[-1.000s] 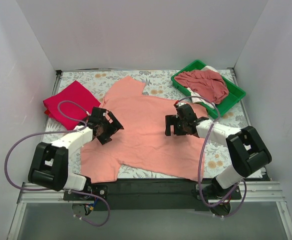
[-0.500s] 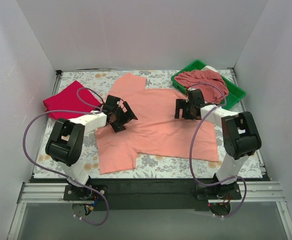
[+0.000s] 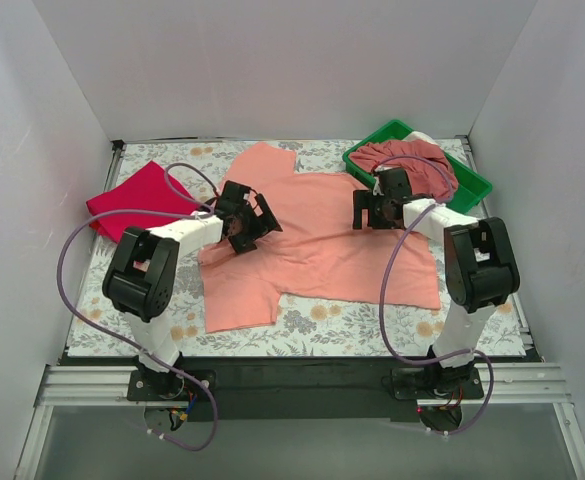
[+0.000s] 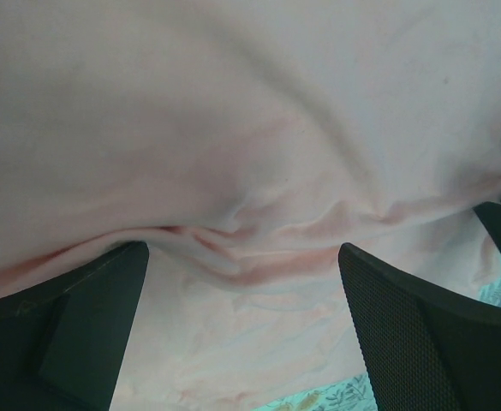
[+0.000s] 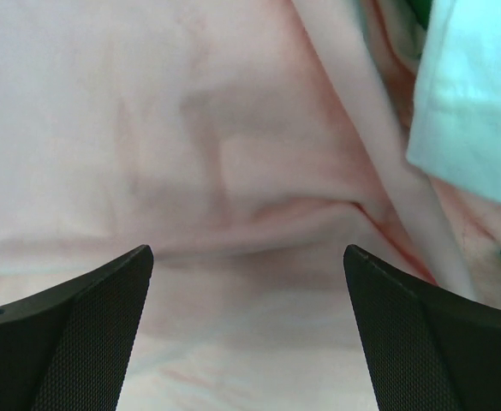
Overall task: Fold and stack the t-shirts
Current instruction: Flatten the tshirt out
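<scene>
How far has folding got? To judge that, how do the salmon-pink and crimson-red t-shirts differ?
The salmon-pink t-shirt lies spread open in the middle; the crimson-red t-shirt sits folded compactly at the left. Salmon-pink covers far more area than crimson-red. The left gripper and right gripper are on the salmon-pink, neither on the crimson-red. Both shirts are plain.

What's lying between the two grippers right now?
Only the salmon-pink t-shirt: its cloth spans the whole stretch from the left gripper to the right gripper, as the top external view shows.
</scene>
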{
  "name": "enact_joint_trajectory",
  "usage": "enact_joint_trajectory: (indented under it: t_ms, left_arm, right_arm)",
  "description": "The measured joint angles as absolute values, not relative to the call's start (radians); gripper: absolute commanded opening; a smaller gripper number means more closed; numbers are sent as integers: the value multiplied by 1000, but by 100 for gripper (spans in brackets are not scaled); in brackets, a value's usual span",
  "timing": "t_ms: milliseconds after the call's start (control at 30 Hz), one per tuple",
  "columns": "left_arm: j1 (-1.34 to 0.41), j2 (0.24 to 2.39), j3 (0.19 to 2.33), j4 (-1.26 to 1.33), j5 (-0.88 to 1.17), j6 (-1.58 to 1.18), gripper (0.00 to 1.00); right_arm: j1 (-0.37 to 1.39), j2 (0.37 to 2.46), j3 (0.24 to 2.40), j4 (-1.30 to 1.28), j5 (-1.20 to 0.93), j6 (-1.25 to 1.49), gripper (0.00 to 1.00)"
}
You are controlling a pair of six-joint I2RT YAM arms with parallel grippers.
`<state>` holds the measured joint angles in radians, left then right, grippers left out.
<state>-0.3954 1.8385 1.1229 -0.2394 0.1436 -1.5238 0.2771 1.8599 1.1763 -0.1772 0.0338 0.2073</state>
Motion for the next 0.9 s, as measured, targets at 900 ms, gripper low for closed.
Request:
enact_joint_trajectory:
  t_ms: [900]
  left_arm:
    - [-575,901,558,-913,-220,-1946,93]
  right_arm:
    - [316,977,628,-208,144,384,98]
